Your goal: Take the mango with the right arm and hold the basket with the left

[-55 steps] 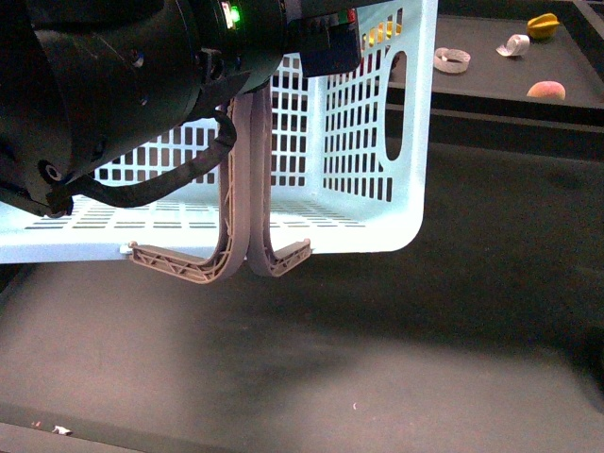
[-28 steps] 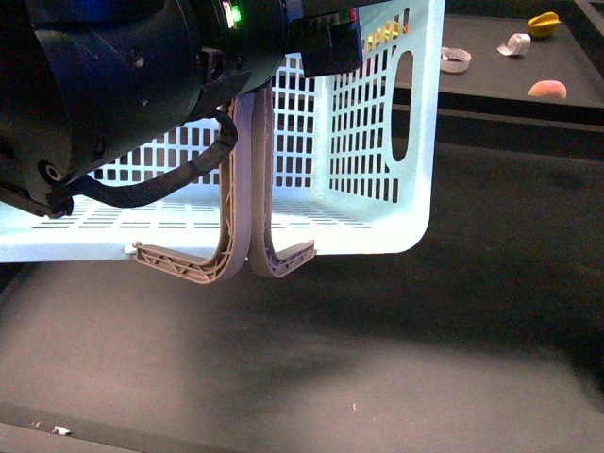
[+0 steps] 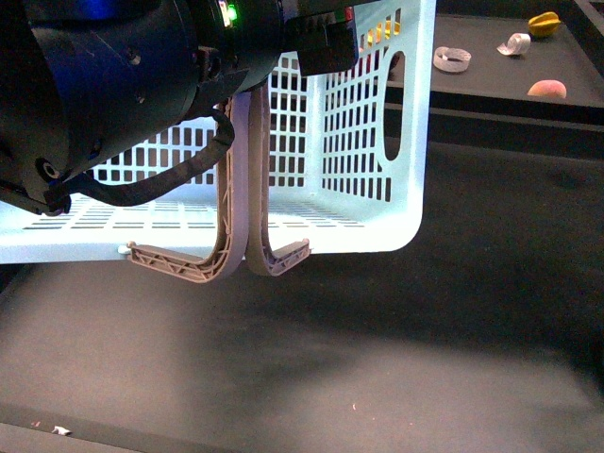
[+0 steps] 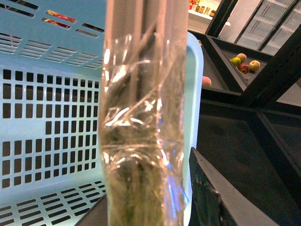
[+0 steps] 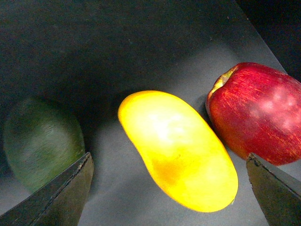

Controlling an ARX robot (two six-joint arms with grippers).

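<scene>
While the left arm (image 3: pixel 113 85) fills the upper left of the front view, the turquoise basket (image 3: pixel 359 142) hangs from it by its grey-brown handles (image 3: pixel 236 189), its floor raised clear of the dark bench (image 3: pixel 396 359). On the left wrist view the taped handle (image 4: pixel 141 141) runs straight across the lens. One of the left fingers (image 4: pixel 211 197) sits just beside it and the other is hidden, so I cannot tell whether they are clamped on the handle or it is only hooked over them.

The right gripper (image 5: pixel 168 157) is spread wide, its two fingers (image 5: pixel 61 197) standing on either side of the mango (image 5: pixel 178 150) without touching it and holding nothing. The mango lies flat on a dark surface (image 5: pixel 117 47), between a red apple (image 5: pixel 256 113) close on one side and a dark green fruit (image 5: pixel 42 141), perhaps an avocado, a little further off on the other.

I judge the basket half is in hand and the pick is at the pre-grasp. The next move calls for a straight descent. Then I want a gentle close across the mango's narrow width, with the fingers slipping into the gaps and not nudging the apple.
</scene>
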